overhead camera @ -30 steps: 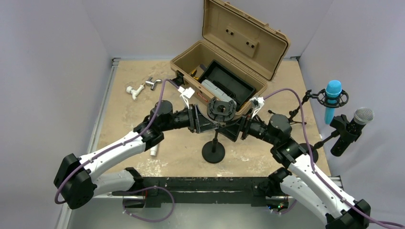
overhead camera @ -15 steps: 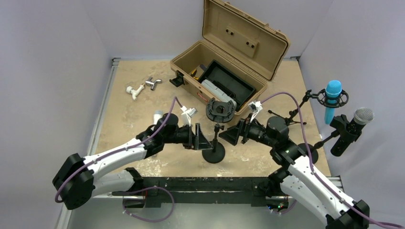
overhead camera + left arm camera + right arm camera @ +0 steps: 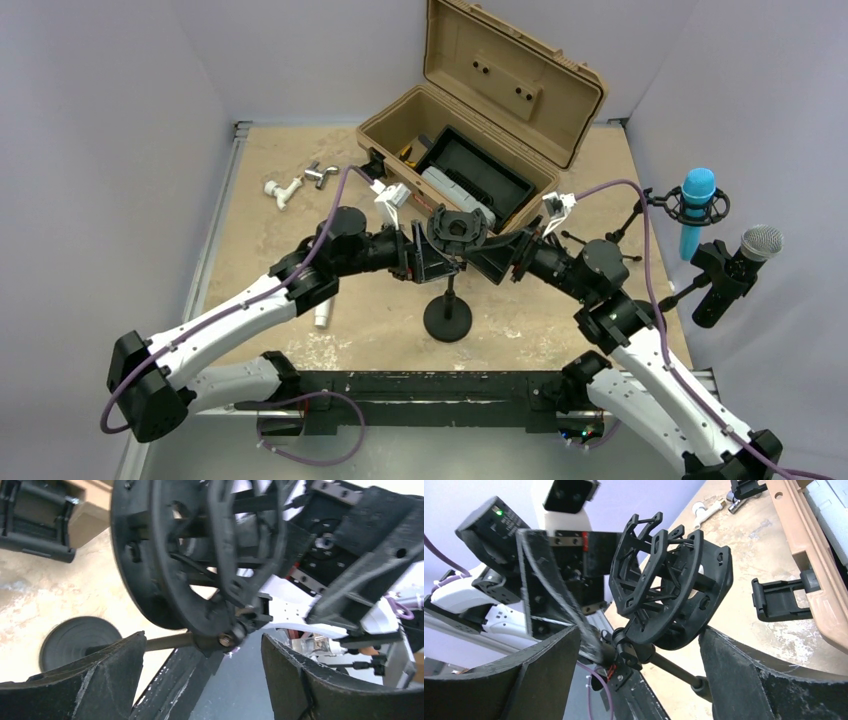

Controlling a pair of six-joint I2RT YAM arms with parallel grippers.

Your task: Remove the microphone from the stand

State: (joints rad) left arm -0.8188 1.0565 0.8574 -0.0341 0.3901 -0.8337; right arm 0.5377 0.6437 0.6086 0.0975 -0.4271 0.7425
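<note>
Compared with half a second before, both pincers are higher. Then they flanked the thin pole of the stand; now they flank the shock mount on top of it. The left pincer [image 3: 202, 641] also stands wider than before. It is open, its two fingers wide apart with the joint under the shock mount [image 3: 457, 228] between them. The right pincer [image 3: 639, 630] is open too, with the ring of the mount between its fingers; whether one finger touches the rim I cannot tell. The pincers face each other, one just at each side of the mount. The ring of the mount looks empty. Below the pincers the stand [image 3: 449, 296] goes down to its round base on the sandy table [image 3: 290, 250].

Beyond the pincers, away from the arm bases, an open tan toolbox [image 3: 392, 128] has its lid up. Inside it lies a black tray [image 3: 480, 166], and at the nearer side of the tray a grey object which I cannot identify.

Well to the right of the right pincer, at the table edge, a blue microphone [image 3: 698, 186] sits upright in its own black ring holder. Just beside it a black microphone with silver head [image 3: 746, 260] is tilted in a clip.

The left arm [image 3: 230, 320] and the right arm [image 3: 640, 350] rise from their bases and bend inward, so that the forearms point at each other across the mount.
</note>
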